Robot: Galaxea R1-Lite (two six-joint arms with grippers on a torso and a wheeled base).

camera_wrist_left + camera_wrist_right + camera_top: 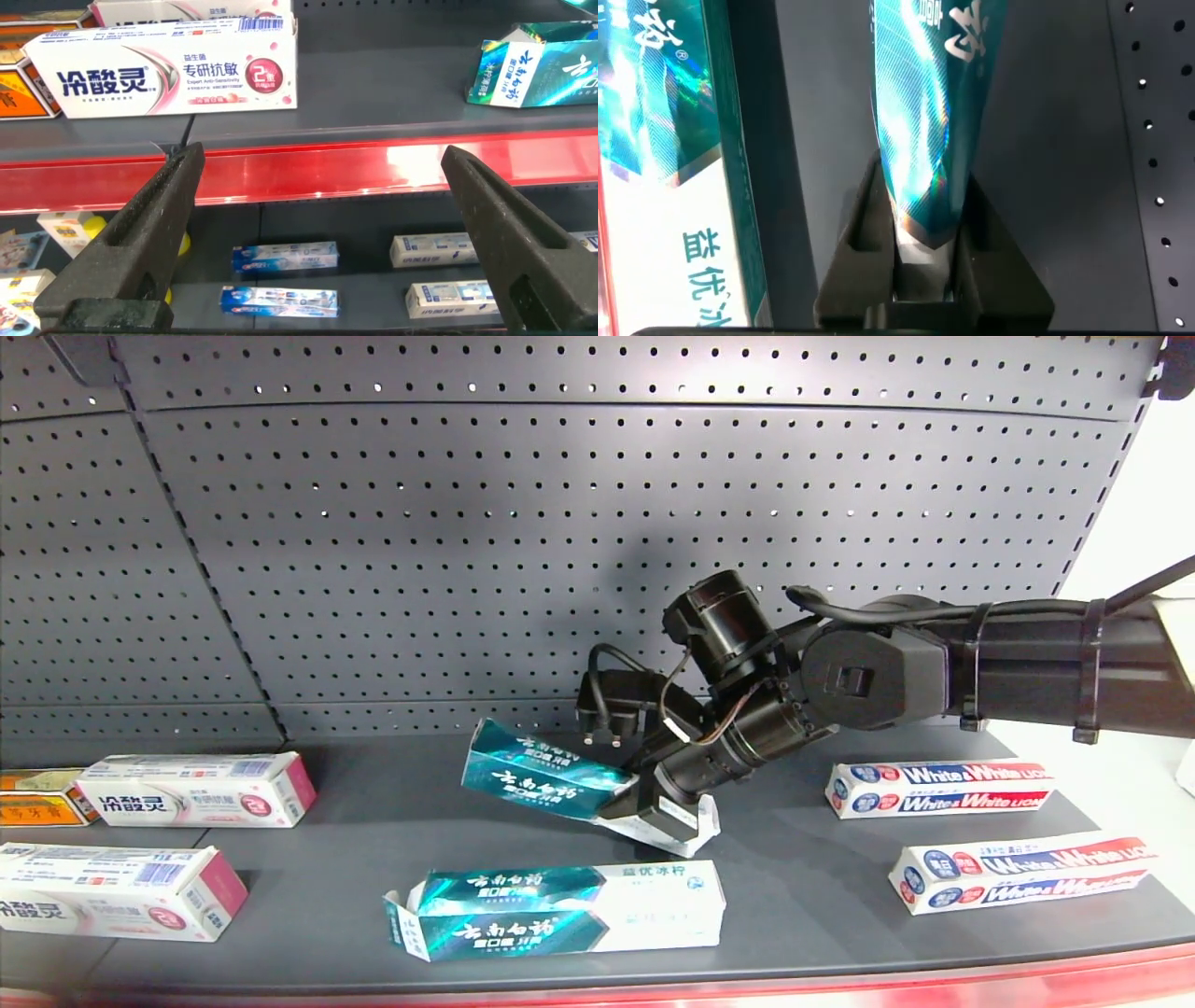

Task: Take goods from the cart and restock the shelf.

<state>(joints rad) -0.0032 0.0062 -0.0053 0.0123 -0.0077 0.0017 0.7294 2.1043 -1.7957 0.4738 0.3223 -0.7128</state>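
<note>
Teal toothpaste box (537, 770): likely light, stiff card, easily crushed. Right gripper (644, 807) pinches its white end, just behind the twin box (560, 907). Left gripper (322, 154) gapes wide.

Teal-and-white box (537, 773), pink-and-white box (196, 791) and red-white-blue box (938, 788) show against the dark grey, red-edged shelf (373, 840).

Shelf (373, 821): tilted box (532, 770), clamped in right gripper (639, 800), sits centre, behind flat box (560, 905) near front edge; 2 right-side boxes (938, 787) and 3 left-side boxes (196, 791) flank them; pegboard (467, 551) behind.
</note>
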